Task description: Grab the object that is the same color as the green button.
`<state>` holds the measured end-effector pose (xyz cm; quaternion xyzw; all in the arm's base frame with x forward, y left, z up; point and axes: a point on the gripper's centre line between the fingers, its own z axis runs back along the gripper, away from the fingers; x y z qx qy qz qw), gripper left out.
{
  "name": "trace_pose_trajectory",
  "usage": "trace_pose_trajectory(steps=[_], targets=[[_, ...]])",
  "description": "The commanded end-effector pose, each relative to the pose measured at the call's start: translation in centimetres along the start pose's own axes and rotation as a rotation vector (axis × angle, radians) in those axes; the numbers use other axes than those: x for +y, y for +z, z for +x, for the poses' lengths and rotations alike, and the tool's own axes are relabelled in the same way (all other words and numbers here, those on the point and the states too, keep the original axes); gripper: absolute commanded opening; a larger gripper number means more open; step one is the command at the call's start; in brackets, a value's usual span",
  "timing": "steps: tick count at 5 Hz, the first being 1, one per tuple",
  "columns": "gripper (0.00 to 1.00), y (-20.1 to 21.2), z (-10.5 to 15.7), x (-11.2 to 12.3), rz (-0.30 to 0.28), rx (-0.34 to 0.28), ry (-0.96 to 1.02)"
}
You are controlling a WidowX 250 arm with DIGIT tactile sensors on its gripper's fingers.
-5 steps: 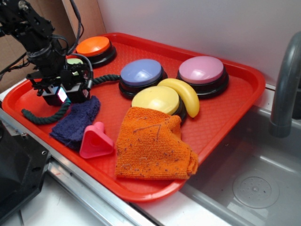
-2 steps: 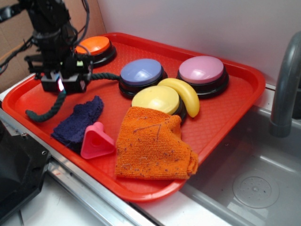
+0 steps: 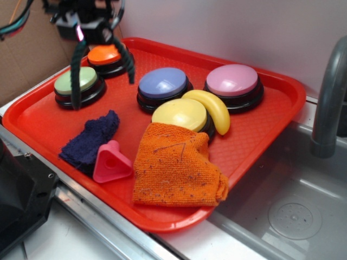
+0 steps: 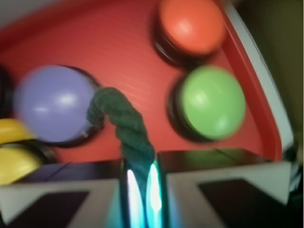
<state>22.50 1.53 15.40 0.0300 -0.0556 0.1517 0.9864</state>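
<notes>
The object, a dark green twisted rope (image 3: pixel 77 65), hangs lifted off the red tray (image 3: pixel 271 124) in two strands. One strand dangles in front of the green button (image 3: pixel 76 81), the other near the orange button (image 3: pixel 105 54). My gripper (image 3: pixel 82 37) is high at the back left, shut on the rope's middle. In the wrist view the rope (image 4: pixel 124 124) runs up out of the closed gripper (image 4: pixel 140 164), with the green button (image 4: pixel 213 102) below to the right.
On the tray sit a purple button (image 3: pixel 162 82), a pink button (image 3: pixel 232 80), a yellow button (image 3: pixel 179 114), a banana (image 3: pixel 214 111), an orange cloth (image 3: pixel 176 165), a dark blue cloth (image 3: pixel 89 138) and a pink triangular piece (image 3: pixel 111 162). A sink (image 3: pixel 293 211) and faucet (image 3: pixel 328 97) lie right.
The gripper has risen from the tray's left side up and back, carrying the rope. The rope has left the tray surface, and the green button is uncovered.
</notes>
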Motion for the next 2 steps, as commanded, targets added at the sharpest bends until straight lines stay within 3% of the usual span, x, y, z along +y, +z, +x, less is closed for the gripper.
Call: trace_pose_trajectory(steps=[1, 2], targets=[[0.0, 3.5, 0.7, -0.8, -0.051, -0.043, -0.155], [0.66, 2.7, 0.4, 1.5, -0.066, 0.052, -0.126]])
